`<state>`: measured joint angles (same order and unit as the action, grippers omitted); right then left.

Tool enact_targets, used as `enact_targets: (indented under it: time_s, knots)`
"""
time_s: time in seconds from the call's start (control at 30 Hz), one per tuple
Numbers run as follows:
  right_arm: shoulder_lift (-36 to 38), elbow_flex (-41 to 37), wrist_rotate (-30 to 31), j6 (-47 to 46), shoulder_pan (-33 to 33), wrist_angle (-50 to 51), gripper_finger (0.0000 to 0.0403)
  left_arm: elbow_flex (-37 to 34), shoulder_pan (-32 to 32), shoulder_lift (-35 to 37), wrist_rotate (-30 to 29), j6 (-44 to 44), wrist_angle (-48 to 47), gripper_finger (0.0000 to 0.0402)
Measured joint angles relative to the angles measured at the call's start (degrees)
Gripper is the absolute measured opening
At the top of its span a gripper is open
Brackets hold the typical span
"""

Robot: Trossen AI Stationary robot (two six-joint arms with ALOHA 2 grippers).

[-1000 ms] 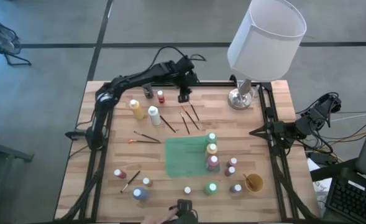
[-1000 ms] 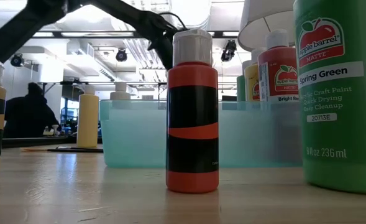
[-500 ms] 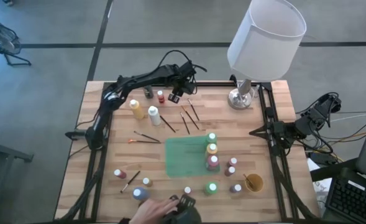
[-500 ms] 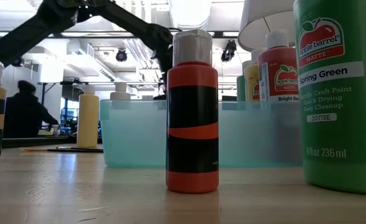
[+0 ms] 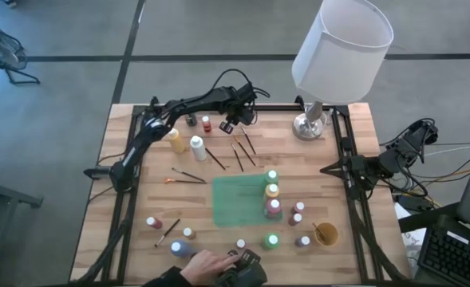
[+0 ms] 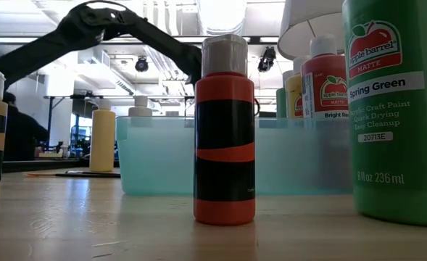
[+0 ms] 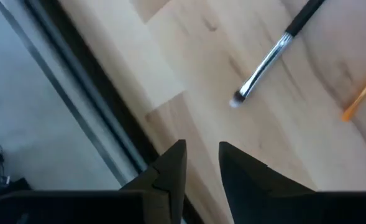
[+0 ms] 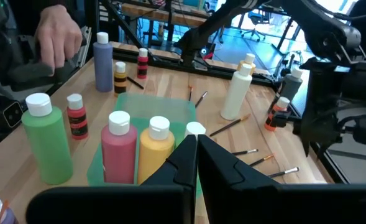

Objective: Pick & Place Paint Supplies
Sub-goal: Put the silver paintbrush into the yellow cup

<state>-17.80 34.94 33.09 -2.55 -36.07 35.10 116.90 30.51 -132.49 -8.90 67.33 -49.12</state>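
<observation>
Several thin dark-handled brushes (image 5: 239, 153) lie flat on the wooden table toward its far side. Paint bottles stand around them: a yellow one (image 5: 175, 139), a white one (image 5: 197, 146) and a small red one (image 5: 207, 123). Three more bottles (image 5: 272, 192) stand in the green tray (image 5: 235, 203). My left gripper (image 5: 228, 125) hangs over the far edge, slanting down, open by a narrow gap (image 7: 201, 158) with nothing in it. A silver-ferruled brush (image 7: 266, 59) lies just ahead of it. My right gripper (image 8: 196, 149) is shut and empty at the right side (image 5: 330, 169).
A lamp with a white shade (image 5: 342, 48) stands at the far right corner. A tan cup (image 5: 325, 233) and more small bottles (image 5: 297, 217) sit near right. Close to the low camera stand a red bottle (image 6: 225, 130) and a green one (image 6: 398, 109). A person's hand (image 5: 207, 265) rests at the near edge.
My left gripper has come down toward the table near its far edge, shifted slightly toward the left edge and rolled about its own axis. A person's hand has come in over the near edge of the table.
</observation>
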Motion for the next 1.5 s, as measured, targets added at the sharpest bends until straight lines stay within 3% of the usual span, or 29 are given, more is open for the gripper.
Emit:
enact_targets:
  time_s: [0.6,1.07,1.5]
  knots:
    - [0.0,0.0,0.0,0.0,0.0,0.0,0.0008,-1.1,-1.6,-0.8,3.3,1.8,-1.2,0.0084]
    - [0.0,0.0,0.0,0.0,0.0,0.0,0.0008,-2.9,-1.9,-0.7,1.3,1.2,1.6,0.0148]
    - [0.0,0.0,0.0,0.0,0.0,0.0,0.0008,-4.3,-2.0,-0.7,3.2,1.8,3.5,0.0146]
